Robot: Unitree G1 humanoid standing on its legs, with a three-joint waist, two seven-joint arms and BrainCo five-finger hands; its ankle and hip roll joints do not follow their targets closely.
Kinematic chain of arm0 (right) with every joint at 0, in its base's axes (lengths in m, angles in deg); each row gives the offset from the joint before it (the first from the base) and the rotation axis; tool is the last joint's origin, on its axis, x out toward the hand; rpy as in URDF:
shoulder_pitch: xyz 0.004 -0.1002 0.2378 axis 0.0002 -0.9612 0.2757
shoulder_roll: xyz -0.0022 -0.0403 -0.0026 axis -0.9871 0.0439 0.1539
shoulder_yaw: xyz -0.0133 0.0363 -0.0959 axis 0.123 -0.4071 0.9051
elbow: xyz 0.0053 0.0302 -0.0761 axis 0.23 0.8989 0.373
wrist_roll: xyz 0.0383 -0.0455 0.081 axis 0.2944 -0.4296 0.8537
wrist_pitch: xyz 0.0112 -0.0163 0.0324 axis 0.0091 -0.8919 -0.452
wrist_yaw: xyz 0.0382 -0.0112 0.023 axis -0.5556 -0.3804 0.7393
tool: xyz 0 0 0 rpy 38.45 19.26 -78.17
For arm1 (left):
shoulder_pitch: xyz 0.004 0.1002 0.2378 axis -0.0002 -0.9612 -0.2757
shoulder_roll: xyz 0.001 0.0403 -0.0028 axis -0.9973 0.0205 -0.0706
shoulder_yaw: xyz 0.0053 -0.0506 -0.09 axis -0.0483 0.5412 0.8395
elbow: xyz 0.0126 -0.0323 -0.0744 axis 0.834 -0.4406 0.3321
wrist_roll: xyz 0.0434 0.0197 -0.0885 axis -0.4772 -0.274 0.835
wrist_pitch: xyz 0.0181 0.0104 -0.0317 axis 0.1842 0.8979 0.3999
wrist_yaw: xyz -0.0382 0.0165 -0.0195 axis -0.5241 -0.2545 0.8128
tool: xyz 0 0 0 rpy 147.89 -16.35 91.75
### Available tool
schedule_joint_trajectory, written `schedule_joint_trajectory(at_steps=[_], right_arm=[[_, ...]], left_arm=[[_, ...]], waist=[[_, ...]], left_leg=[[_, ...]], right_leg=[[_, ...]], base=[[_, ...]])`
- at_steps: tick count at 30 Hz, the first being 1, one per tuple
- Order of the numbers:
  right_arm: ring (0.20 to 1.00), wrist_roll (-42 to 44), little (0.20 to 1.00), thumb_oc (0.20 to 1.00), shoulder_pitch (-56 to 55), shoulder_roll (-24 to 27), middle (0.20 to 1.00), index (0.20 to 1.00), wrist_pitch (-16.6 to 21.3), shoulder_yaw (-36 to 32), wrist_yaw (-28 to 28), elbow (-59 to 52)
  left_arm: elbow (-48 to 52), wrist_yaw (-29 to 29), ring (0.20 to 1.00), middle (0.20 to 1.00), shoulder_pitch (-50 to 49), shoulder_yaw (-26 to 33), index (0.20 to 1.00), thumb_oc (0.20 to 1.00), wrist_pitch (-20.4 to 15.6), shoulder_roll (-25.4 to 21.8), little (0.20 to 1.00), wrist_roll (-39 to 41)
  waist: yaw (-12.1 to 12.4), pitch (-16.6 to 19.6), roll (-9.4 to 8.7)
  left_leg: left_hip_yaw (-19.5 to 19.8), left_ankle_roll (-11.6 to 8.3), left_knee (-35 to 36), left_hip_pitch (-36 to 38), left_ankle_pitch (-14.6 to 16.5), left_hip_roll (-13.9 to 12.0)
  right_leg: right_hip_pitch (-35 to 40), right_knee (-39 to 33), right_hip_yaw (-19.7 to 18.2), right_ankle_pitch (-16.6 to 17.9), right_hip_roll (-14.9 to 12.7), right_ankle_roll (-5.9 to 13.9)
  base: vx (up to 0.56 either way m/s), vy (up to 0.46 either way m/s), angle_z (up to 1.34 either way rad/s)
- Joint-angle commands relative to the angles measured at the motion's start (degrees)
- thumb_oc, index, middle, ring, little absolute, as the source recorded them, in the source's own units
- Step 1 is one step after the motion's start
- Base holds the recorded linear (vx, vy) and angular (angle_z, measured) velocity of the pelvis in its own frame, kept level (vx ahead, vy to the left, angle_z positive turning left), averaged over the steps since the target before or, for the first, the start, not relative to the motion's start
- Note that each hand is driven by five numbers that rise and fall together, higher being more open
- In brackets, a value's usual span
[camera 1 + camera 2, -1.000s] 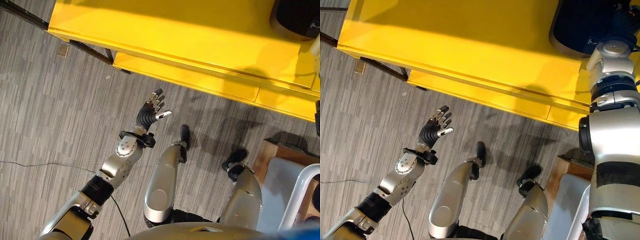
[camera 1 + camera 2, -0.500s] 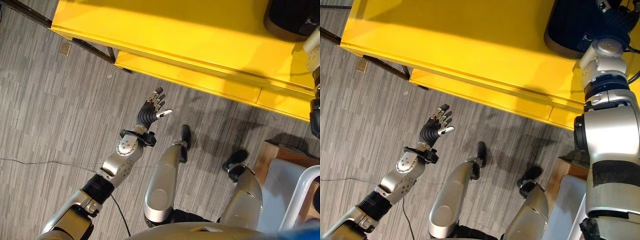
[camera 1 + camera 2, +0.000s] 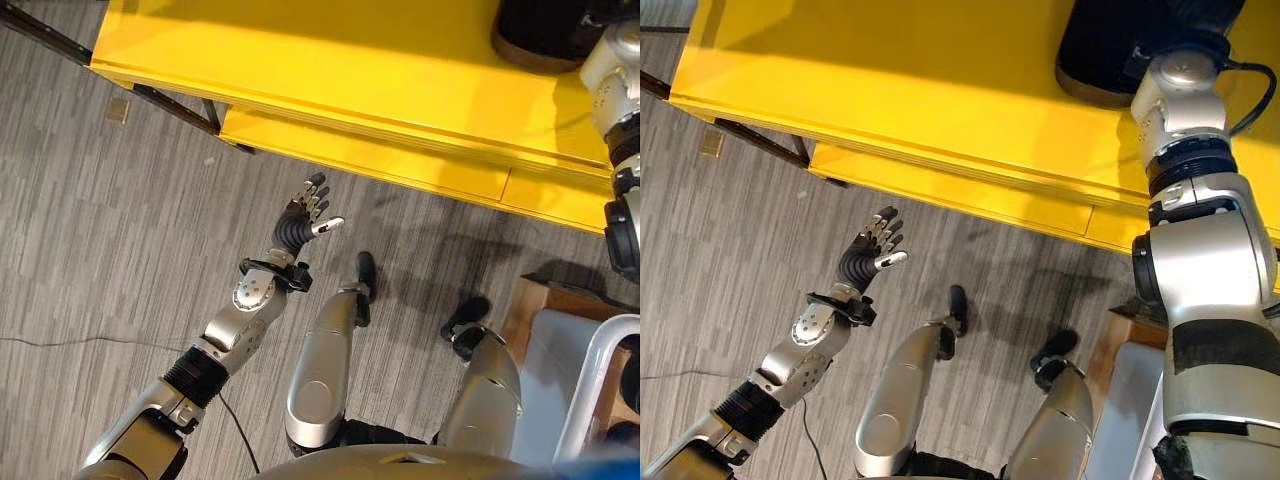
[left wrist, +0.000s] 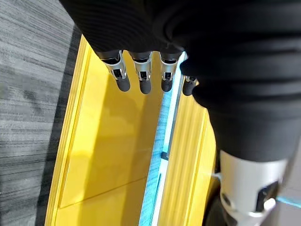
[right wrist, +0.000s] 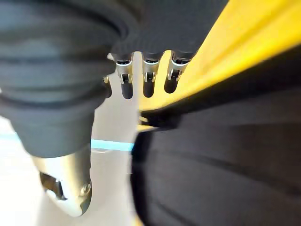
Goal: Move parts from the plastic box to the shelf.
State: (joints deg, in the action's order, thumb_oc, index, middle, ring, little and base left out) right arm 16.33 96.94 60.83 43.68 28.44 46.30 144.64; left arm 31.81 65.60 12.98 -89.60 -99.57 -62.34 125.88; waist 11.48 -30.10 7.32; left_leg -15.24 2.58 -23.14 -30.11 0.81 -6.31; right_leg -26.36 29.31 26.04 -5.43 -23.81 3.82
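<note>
A large round black part lies on the top of the yellow shelf at its far right. My right arm reaches up to it. In the right wrist view my right hand has its fingers straight, just above the black part and clear of its edge. My left hand hangs open over the grey floor in front of the shelf's lower board, holding nothing. Its straight fingers point at the yellow shelf.
A pale plastic box with a white rim stands on a brown base at the lower right. Dark shelf legs run across the floor at the upper left, with a small tan scrap beside them.
The black part and my right arm have moved left along the shelf top. The camera shifted a little. My left hand has kept its pose.
</note>
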Motion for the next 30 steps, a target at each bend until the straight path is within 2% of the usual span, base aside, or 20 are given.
schedule_joint_trajectory(at_steps=[1,6,7,8,9,10,12,13,14,16,17,18,19,21,23,24,26,28,30], right_arm=[[1.000,-6.5,1.000,1.000,-0.2,1.3,1.000,1.000,3.4,1.1,-3.6,-6.9],[1.000,-18.5,1.000,1.000,-4.0,0.2,1.000,1.000,1.1,-1.6,-7.8,-20.3],[1.000,-19.3,1.000,1.000,-5.3,-0.4,1.000,1.000,1.1,-2.4,-7.8,-21.7],[1.000,-21.6,1.000,1.000,-9.4,-2.7,1.000,1.000,1.3,-4.5,-7.5,-27.4],[1.000,-21.7,1.000,1.000,-9.6,-2.8,1.000,1.000,1.2,-4.6,-7.6,-27.6],[1.000,-23.3,1.000,1.000,-15.1,-5.5,1.000,1.000,1.8,-6.0,-5.9,-34.5],[1.000,-23.3,1.000,1.000,-15.1,-5.5,1.000,1.000,1.8,-6.0,-5.9,-34.5],[1.000,-23.9,1.000,1.000,-20.9,-7.1,1.000,1.000,2.1,-7.3,-4.0,-39.5],[1.000,-23.9,1.000,1.000,-20.9,-7.1,1.000,1.000,2.1,-7.3,-4.0,-39.6],[1.000,-24.2,1.000,1.000,-30.0,-10.1,1.000,1.000,3.4,-9.1,-1.1,-46.7],[1.000,-24.1,1.000,1.000,-40.7,-13.0,1.000,1.000,5.0,-9.6,3.4,-55.1],[1.000,-23.9,1.000,1.000,-47.3,-14.7,1.000,1.000,5.5,-10.1,5.7,-59.0],[1.000,-23.9,1.000,1.000,-47.6,-14.8,1.000,1.000,5.4,-10.1,5.7,-59.2],[1.000,-22.9,1.000,1.000,-54.9,-16.8,1.000,1.000,6.2,-10.5,8.4,-63.7],[1.000,-22.6,1.000,1.000,-61.0,-16.7,1.000,1.000,6.7,-10.8,11.3,-67.3],[1.000,-24.6,1.000,1.000,-68.6,-15.6,1.000,1.000,7.2,-12.7,13.5,-71.6],[1.000,-24.0,1.000,1.000,-71.4,-15.8,1.000,1.000,7.3,-13.5,14.4,-72.7],[1.000,-23.4,1.000,1.000,-75.6,-16.1,1.000,1.000,7.7,-14.9,15.0,-74.6],[1.000,-20.5,1.000,1.000,-77.9,-17.5,1.000,1.000,8.4,-14.8,15.4,-75.2]], left_arm=[[3.7,0.1,1.000,1.000,-0.6,0.6,1.000,1.000,-3.2,-1.0,1.000,0.7],[3.1,1.1,1.000,1.000,-2.5,1.8,1.000,1.000,-2.4,-2.0,1.000,0.5],[2.9,1.4,1.000,1.000,-3.0,2.1,1.000,1.000,-2.3,-2.1,1.000,0.5],[2.4,2.0,1.000,1.000,-4.1,3.0,1.000,1.000,-1.8,-1.8,1.000,0.0],[2.4,2.0,1.000,1.000,-4.2,3.0,1.000,1.000,-1.8,-1.9,1.000,0.0],[1.7,2.5,1.000,1.000,-5.3,4.1,1.000,1.000,-1.2,-1.5,1.000,-0.6],[1.7,2.5,1.000,1.000,-5.3,4.1,1.000,1.000,-1.2,-1.5,1.000,-0.6],[1.4,2.8,1.000,1.000,-6.8,5.2,1.000,1.000,-0.7,-1.4,1.000,-1.3],[1.4,2.8,1.000,1.000,-6.8,5.2,1.000,1.000,-0.7,-1.4,1.000,-1.3],[1.3,3.5,1.000,1.000,-8.8,6.9,1.000,1.000,-0.1,-0.9,1.000,-2.1],[0.4,4.2,1.000,1.000,-11.1,8.8,1.000,1.000,0.9,0.1,1.000,-3.3],[0.1,4.4,1.000,1.000,-12.4,9.8,1.000,1.000,0.9,0.7,1.000,-4.1],[0.1,4.4,1.000,1.000,-12.5,9.8,1.000,1.000,0.9,0.7,1.000,-4.1],[-0.5,4.7,1.000,1.000,-13.7,10.9,1.000,1.000,1.3,1.8,1.000,-5.5],[-0.8,5.1,1.000,1.000,-14.8,12.1,1.000,1.000,1.4,2.4,1.000,-6.8],[-1.6,5.4,1.000,1.000,-15.1,12.9,1.000,1.000,1.1,3.6,1.000,-8.5],[-1.9,5.5,1.000,1.000,-14.9,12.9,1.000,1.000,1.0,3.8,1.000,-9.2],[-2.5,5.3,1.000,1.000,-13.5,12.4,1.000,1.000,0.7,4.3,1.000,-10.4],[-3.4,4.8,1.000,1.000,-11.5,11.2,1.000,1.000,0.6,4.4,1.000,-11.5]], waist=[[1.6,1.0,-2.67],[0.5,3.1,-5.06],[0.3,3.7,-5.54],[-0.3,5.2,-6.78],[-0.3,5.2,-6.86],[-1.2,6.5,-8.03],[-1.2,6.5,-8.03],[-1.9,7.9,-9.00],[-1.9,7.9,-9.02],[-3.1,10.0,-10.09],[-4.6,12.6,-11.28],[-5.3,14.4,-11.90],[-5.3,14.5,-11.95],[-6.5,16.3,-12.35],[-7.4,17.8,-12.67],[-9.4,19.2,-12.87],[-10.0,19.6,-12.94],[-11.4,19.5,-13.01],[-13.0,19.1,-12.80]], left_leg=[[2.0,-7.54,-3.6,-1.5,0.0,-5.9],[2.5,-7.86,0.8,3.8,-2.1,-6.4],[2.5,-8.04,1.8,4.8,-2.6,-6.5],[2.3,-8.37,3.7,7.3,-3.4,-6.9],[2.3,-8.39,3.8,7.5,-3.5,-6.9],[1.6,-8.62,5.6,9.7,-4.2,-7.1],[1.6,-8.62,5.6,9.7,-4.2,-7.1],[1.2,-8.74,7.3,11.7,-4.7,-7.3],[1.1,-8.74,7.4,11.8,-4.7,-7.2],[0.3,-8.79,9.8,14.3,-5.3,-7.1],[-1.2,-8.61,12.0,17.4,-5.3,-6.7],[-1.9,-8.34,13.2,19.1,-5.1,-6.1],[-2.0,-8.32,13.3,19.2,-5.1,-6.0],[-2.8,-7.82,14.4,20.9,-4.5,-5.1],[-3.2,-7.21,14.7,22.1,-3.6,-4.1],[-3.8,-6.03,14.0,22.8,-1.7,-2.3],[-3.9,-5.59,13.7,22.8,-1.1,-1.7],[-4.0,-4.85,13.2,22.5,-0.1,-0.6],[-4.6,-4.30,13.4,22.0,0.3,0.6]], right_leg=[[6.4,-5.6,-2.9,7.3,-1.5,7.10],[11.3,-10.0,-2.0,8.9,0.2,6.91],[12.4,-11.1,-1.8,9.1,0.6,6.92],[14.2,-13.2,-1.8,9.7,1.5,6.94],[14.4,-13.4,-1.8,9.8,1.5,6.94],[15.7,-15.0,-2.0,10.3,2.2,7.04],[15.7,-15.0,-2.0,10.3,2.2,7.04],[17.2,-16.8,-2.1,10.9,2.7,7.21],[17.2,-16.8,-2.1,10.9,2.7,7.21],[19.0,-19.2,-2.4,11.9,3.0,7.57],[21.0,-21.6,-2.9,13.2,3.3,8.09],[22.2,-22.6,-3.1,14.4,2.9,8.59],[22.2,-22.7,-3.1,14.4,2.9,8.62],[23.5,-23.5,-3.3,15.8,2.1,9.27],[24.4,-23.8,-3.6,17.0,1.2,9.82],[24.9,-23.0,-4.3,19.0,-0.5,10.56],[24.9,-22.7,-4.4,19.7,-1.1,10.82],[24.5,-22.3,-5.2,21.9,-2.1,11.14],[23.5,-23.0,-6.5,25.8,-2.8,11.18]], base=[[-0.06,0.000,-0.11],[-0.05,-0.027,-0.21],[0.00,-0.060,-0.16],[0.01,-0.050,-0.14],[0.04,-0.059,-0.23],[0.02,-0.028,-0.17],[0.03,-0.022,-0.11],[0.04,-0.018,-0.19],[0.07,-0.017,-0.15],[0.09,0.012,-0.21],[0.14,0.057,-0.42],[0.12,0.059,-0.42],[0.08,0.068,-0.42],[0.08,0.088,-0.19],[0.11,0.175,-0.08],[0.10,0.208,-0.05],[0.06,0.167,0.14],[0.03,0.166,0.10],[-0.01,0.150,0.03]])
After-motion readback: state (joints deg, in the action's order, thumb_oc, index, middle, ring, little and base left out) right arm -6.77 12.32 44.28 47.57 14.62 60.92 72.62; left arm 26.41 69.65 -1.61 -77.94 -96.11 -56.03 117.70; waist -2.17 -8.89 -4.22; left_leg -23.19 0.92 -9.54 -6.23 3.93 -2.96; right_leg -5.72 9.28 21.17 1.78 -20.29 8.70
